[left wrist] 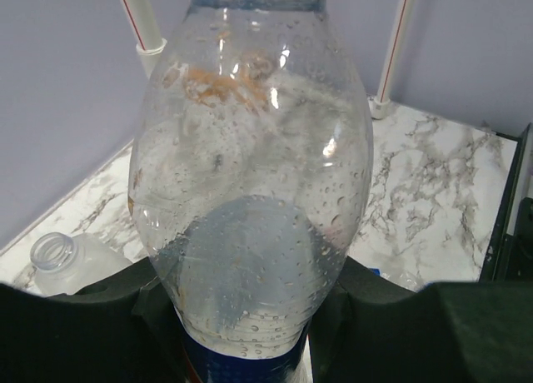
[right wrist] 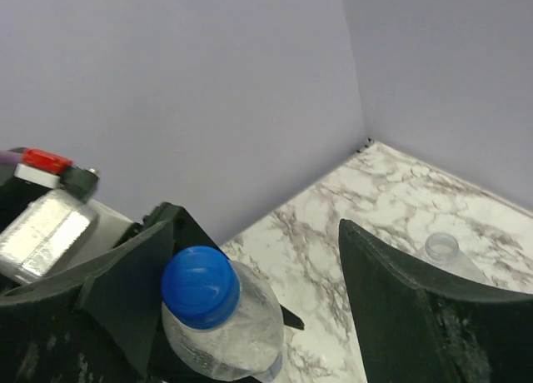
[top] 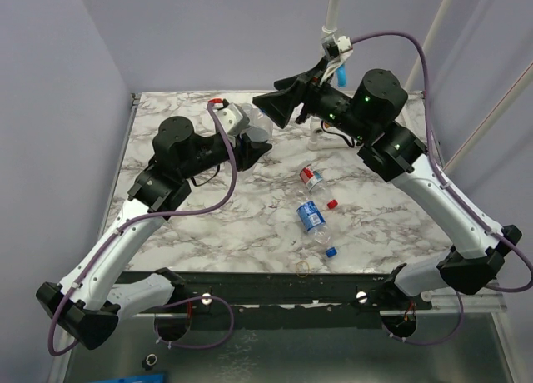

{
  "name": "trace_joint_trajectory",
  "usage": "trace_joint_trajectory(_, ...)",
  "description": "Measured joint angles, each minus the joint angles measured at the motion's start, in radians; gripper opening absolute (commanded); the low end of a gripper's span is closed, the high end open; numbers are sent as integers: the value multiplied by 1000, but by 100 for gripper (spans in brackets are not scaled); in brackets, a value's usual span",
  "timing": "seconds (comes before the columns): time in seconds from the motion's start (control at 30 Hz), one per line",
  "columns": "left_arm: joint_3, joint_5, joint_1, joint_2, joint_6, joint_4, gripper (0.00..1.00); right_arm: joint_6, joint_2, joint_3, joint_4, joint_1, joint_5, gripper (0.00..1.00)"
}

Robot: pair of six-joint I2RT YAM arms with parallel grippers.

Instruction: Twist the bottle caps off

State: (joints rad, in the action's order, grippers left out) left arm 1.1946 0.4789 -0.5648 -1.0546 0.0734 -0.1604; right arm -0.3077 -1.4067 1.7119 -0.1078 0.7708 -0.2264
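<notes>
Left gripper (left wrist: pixel 250 276): clamped on the lower body of a blue-label bottle (left wrist: pixel 250 175), one pad on each side. The bottle is held off the marble table (top: pixel 208 225), in the upper middle of the top view. Water droplets coat the inside of its wall.

Blue cap (right wrist: pixel 200 286): seated on that bottle's neck, in the lower left of the right wrist view.

Right gripper (right wrist: pixel 255 221): spread wide, with the cap in the gap between its fingers (right wrist: pixel 125 291). The cap lies close to the frame-left finger and well apart from the other. Contact with the near finger is hard to judge from this angle; nothing looks pinched.

On the table, centre of the top view:
- red-label bottle (top: pixel 311 177) lying on its side
- second blue-label bottle (top: pixel 312 219) just below it, also on its side
- red cap (top: pixel 332 204) still on the neck of the red-label bottle
- blue cap (top: pixel 331 252) lower down, still on the neck of the second blue-label bottle
- yellowish rubber-band ring (top: pixel 303 267) near the front edge

A wide clear bottle (left wrist: pixel 62 262) with an open neck sits in the lower left of the left wrist view.
</notes>
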Motion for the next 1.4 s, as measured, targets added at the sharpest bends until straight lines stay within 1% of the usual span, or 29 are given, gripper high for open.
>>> trace_joint_trajectory(0.1,0,-29,0,0,9,-1,16,-13,-23,1,-22,0,12,73)
trace_joint_trajectory(0.23,-8,-49,0,-1,14,2,16,-26,-27,1,-24,2,16,56)
trace_joint_trajectory(0.3,-10,-55,0,-1,14,2,16,-33,-26,-4,-16,3,14,47)
trace_joint_trajectory(0.33,-10,-56,0,-2,14,2,16,-37,-24,-9,-10,4,13,40)
trace_joint_trajectory(0.43,-23,-65,0,-2,14,0,16,-46,-22,-22,2,10,5,26)
trace_joint_trajectory(0.5,-27,-64,0,-2,13,-1,16,-50,-22,-27,3,11,3,18)
trace_joint_trajectory(0.57,-28,-64,0,-2,11,0,16,-50,-22,-31,8,9,2,13)
trace_joint_trajectory(0.7,-28,-52,0,-2,-8,1,16,-47,-19,-42,27,7,-25,6)
trace_joint_trajectory(0.77,-28,-24,2,-2,-24,0,16,-35,-10,-61,52,6,-60,1)
trace_joint_trajectory(0.8,-28,3,3,-2,-38,0,16,-29,-2,-77,72,5,-85,1)
trace_joint_trajectory(0.87,-28,82,6,-2,-73,0,16,-15,28,-125,124,-5,-157,1)
trace_joint_trajectory(0.97,-21,249,8,-2,-137,3,16,2,75,-183,204,-14,-299,1)
trace_joint_trajectory(1.0,-16,286,8,-2,-150,2,14,5,85,-192,227,-16,-356,0)
trace_joint_trajectory(1.07,-2,414,7,-2,-187,6,7,10,98,-195,263,-17,-460,0)
trace_joint_trajectory(1.13,16,516,6,-2,-209,7,6,11,108,-195,296,-16,-556,1)
trace_joint_trajectory(1.2,25,576,6,-2,-222,7,6,13,117,-197,322,-13,-626,1)
trace_joint_trajectory(1.23,27,600,5,-2,-230,8,6,15,119,-199,329,-11,-648,2)
trace_joint_trajectory(1.27,27,618,4,-2,-235,8,6,18,123,-200,331,-11,-665,10)
trace_joint_trajectory(1.3,27,630,2,-2,-239,8,6,23,125,-202,331,-10,-674,32)
trace_joint_trajectory(1.33,27,634,2,-2,-242,6,7,27,127,-204,330,-10,-677,50)
trace_joint_trajectory(1.4,27,635,2,-2,-247,3,7,45,130,-206,320,-10,-665,84)
